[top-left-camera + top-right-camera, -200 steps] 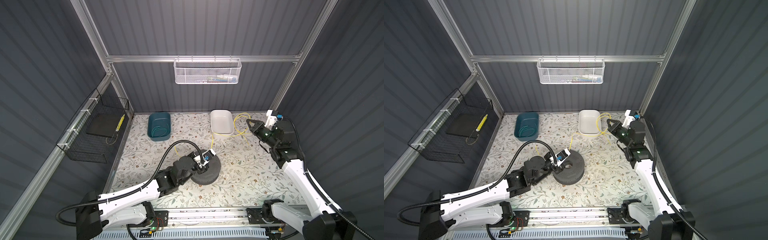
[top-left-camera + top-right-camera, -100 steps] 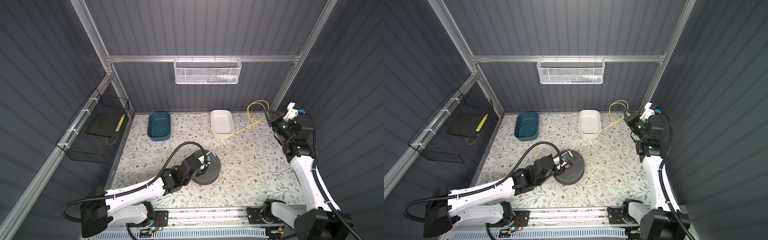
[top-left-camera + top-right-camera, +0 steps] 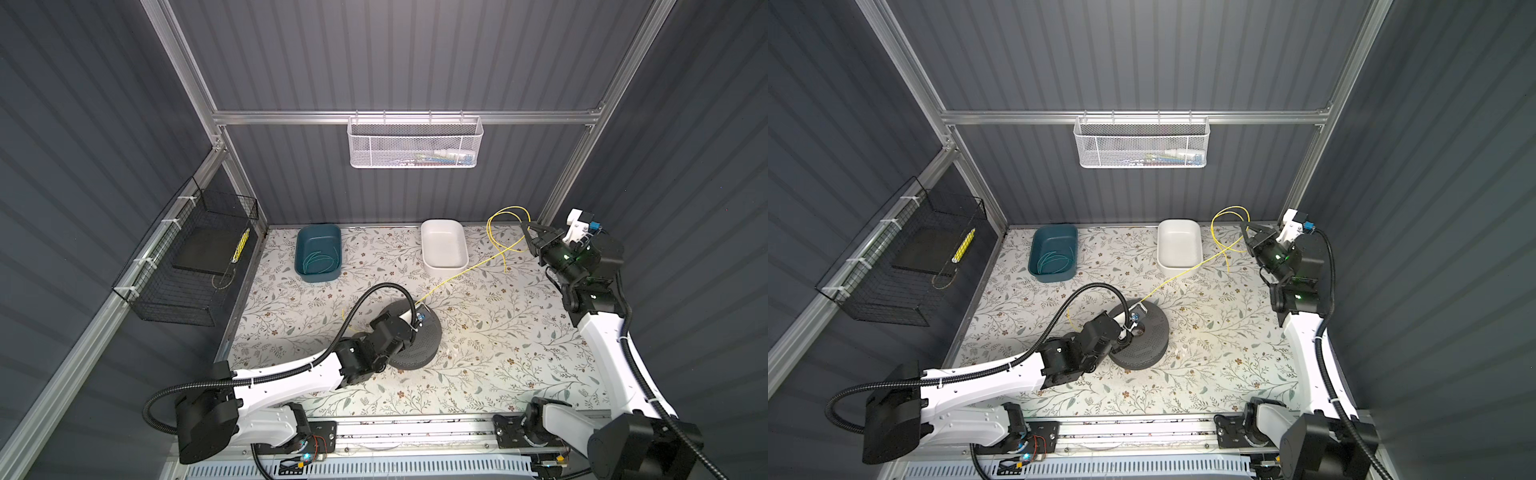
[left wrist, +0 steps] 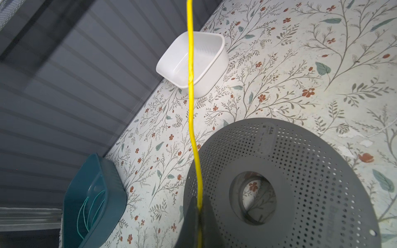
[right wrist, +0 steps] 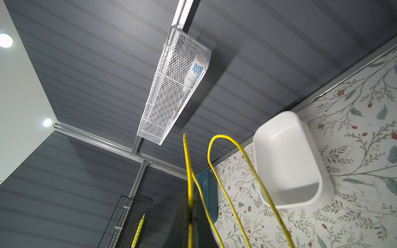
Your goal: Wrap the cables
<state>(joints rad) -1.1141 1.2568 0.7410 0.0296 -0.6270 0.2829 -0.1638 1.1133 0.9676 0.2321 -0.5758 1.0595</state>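
Note:
The yellow cable (image 3: 469, 270) (image 3: 1179, 274) runs taut from the dark grey perforated spool (image 3: 424, 349) (image 3: 1150, 345) up to the back right corner, where it forms loose loops (image 3: 509, 220). My left gripper (image 3: 419, 311) (image 3: 1137, 311) hangs over the spool's far edge. In the left wrist view it (image 4: 198, 204) is shut on the cable (image 4: 191, 85), above the spool (image 4: 300, 171). My right gripper (image 3: 528, 227) (image 3: 1246, 228) is raised near the back right post. In the right wrist view it (image 5: 190, 199) is shut on the cable (image 5: 227, 193).
A white tub (image 3: 443, 248) and a teal tub (image 3: 318, 253) holding a teal wire stand along the back wall. A black wire basket (image 3: 195, 257) hangs on the left wall, a white mesh basket (image 3: 415, 143) on the back rail.
My right gripper has swung from beside the white tub up to the back right corner, pulling the cable taut. My left gripper has stayed at the spool, shifting only slightly.

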